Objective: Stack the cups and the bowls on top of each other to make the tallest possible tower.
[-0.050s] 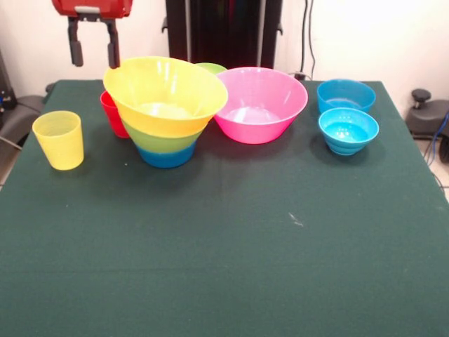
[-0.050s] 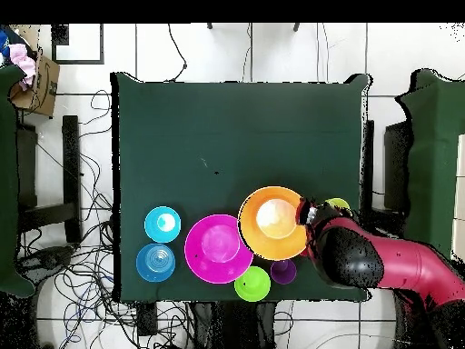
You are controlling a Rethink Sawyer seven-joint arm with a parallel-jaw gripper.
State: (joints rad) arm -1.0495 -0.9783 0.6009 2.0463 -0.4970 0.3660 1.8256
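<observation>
A tilted tower [image 1: 165, 112] stands left of centre: a large yellow bowl [image 1: 165, 88] on a green bowl [image 1: 163, 142] on a blue bowl [image 1: 165, 157]. From above only the yellow bowl [image 2: 272, 223] of it shows. My gripper [image 1: 94, 53] hangs open and empty above the table, up and left of the tower, over the red cup [image 1: 112, 114]. The yellow cup [image 1: 59, 139] stands alone at the left. Beside the tower sits the pink bowl [image 1: 259, 105], with two blue bowls [image 1: 346, 95] [image 1: 348, 130] to its right. A small green bowl [image 2: 252, 284] and the purple cup [image 2: 283, 271] stand behind.
The dark green table [image 1: 224, 246] stretches wide toward the front edge. In the overhead view my arm [image 2: 381, 264] reaches in from the right and partly covers the yellow cup [image 2: 338, 204]. A cardboard box [image 2: 36, 77] and cables lie on the floor beside the table.
</observation>
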